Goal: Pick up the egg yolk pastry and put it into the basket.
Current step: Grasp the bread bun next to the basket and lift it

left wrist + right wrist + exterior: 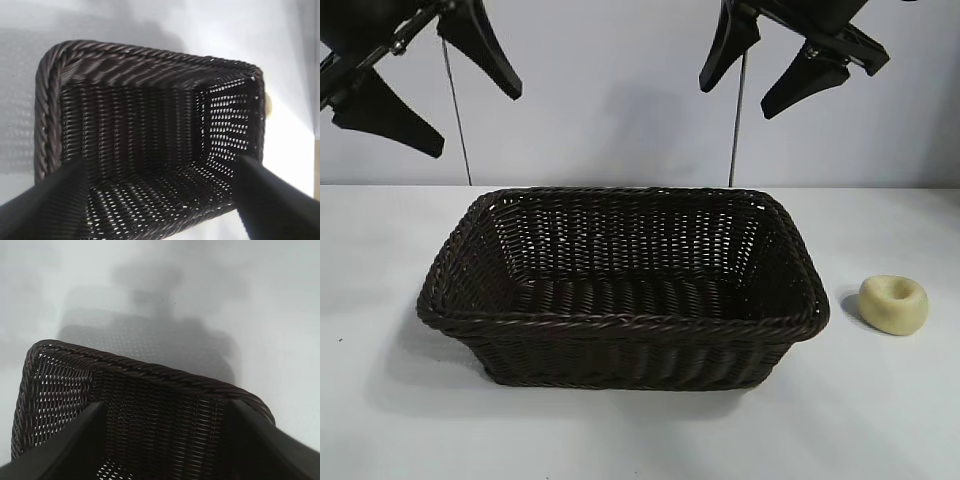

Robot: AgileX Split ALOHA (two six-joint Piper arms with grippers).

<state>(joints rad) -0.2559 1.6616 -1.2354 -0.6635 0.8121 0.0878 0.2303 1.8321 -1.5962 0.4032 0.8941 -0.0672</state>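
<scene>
Nearest the exterior camera, the basket (620,290) was seen resting flat on the white tabletop (880,420), its open mouth facing up so that an item could be lowered in from above. No contents were visible in it. The egg yolk pastry (893,303) was located on the tabletop just beside the basket's left end, apart from the rim and not touching it, with its dimpled face upward. That position was judged to favour the left arm, since the pastry lay on that arm's side.

The right gripper (770,65) was held high above the basket's far right corner, well clear of the pastry, with its jaws spread apart and nothing between them. The left gripper (425,85) was likewise raised above the far left side, jaws spread and empty. In both wrist views the basket (150,130) (150,390) was framed between the dark fingers (40,205) (55,445), which indicated that both arms were angled downward toward it. No grasp had been made; the pick-up was judged not yet begun.
</scene>
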